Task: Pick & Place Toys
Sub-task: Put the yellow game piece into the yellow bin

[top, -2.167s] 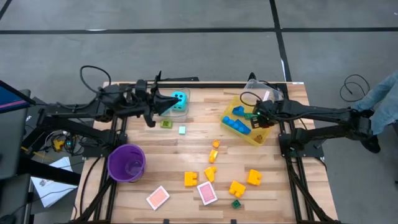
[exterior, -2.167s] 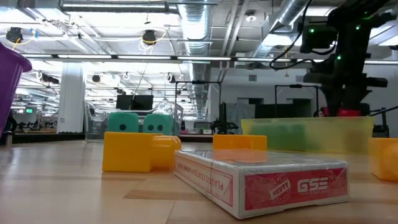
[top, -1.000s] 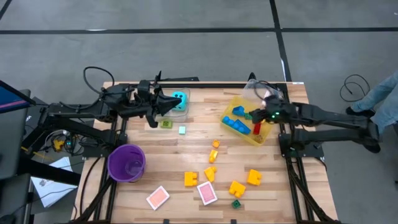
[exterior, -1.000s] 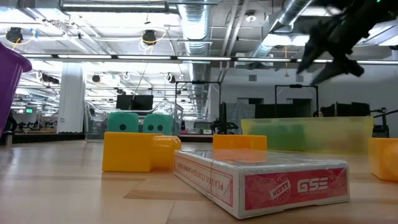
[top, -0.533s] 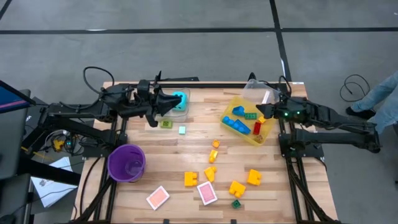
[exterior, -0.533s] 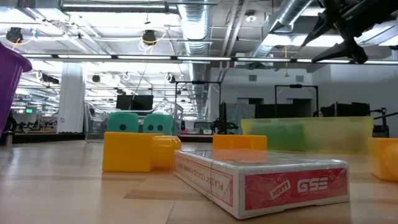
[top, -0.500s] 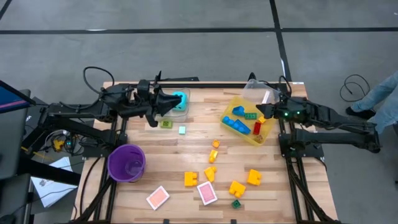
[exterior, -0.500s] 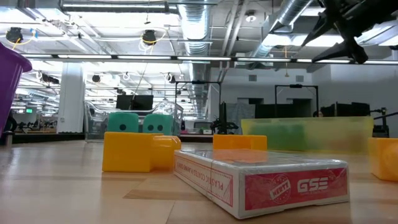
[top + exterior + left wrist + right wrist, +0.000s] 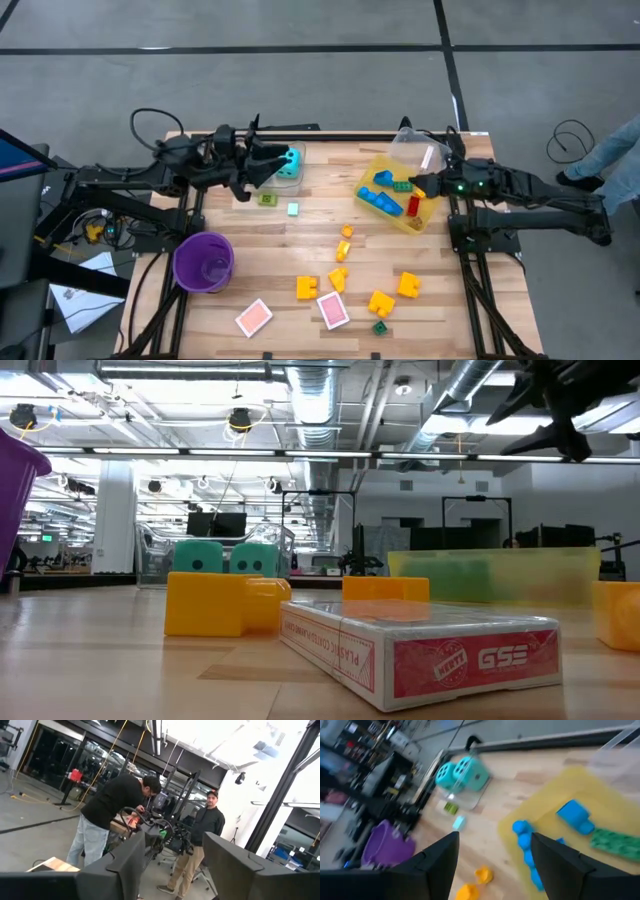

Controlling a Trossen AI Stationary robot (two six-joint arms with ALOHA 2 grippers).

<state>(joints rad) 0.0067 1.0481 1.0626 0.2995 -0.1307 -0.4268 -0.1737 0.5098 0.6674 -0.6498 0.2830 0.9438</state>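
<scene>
Two arms are up over my desk (image 9: 300, 235). My left gripper (image 9: 272, 166) is at the far left part of the desk, high above the cyan dice (image 9: 289, 163). I can see its fingers spread apart in the left wrist view, with nothing between them; that view looks up into the room, where two people stand. The two dice sit side by side on a clear lid or tray, and the gripper does not touch them.

My right gripper (image 9: 413, 184) is over the far right side, above the yellow bin (image 9: 428, 215). Its fingers are spread too, and they hold nothing. In the right wrist view I look down past them at the bin, with blue bricks (image 9: 526, 836) and a green brick (image 9: 615, 843) inside. The high view also shows a red brick (image 9: 413, 206) in the bin.

Many toys lie out on the desk. A small green brick (image 9: 266, 199) and a pale green one (image 9: 292, 209) lie near the dice. Orange and yellow bricks (image 9: 343, 240) are spread across the middle and the near side. Two pink cards (image 9: 332, 310) lie at the near edge, well apart from each other, and a dark green brick (image 9: 380, 326) is near them. A purple cup (image 9: 204, 261) stands upright on the left side. A person's leg shows at the far right of the high view.
</scene>
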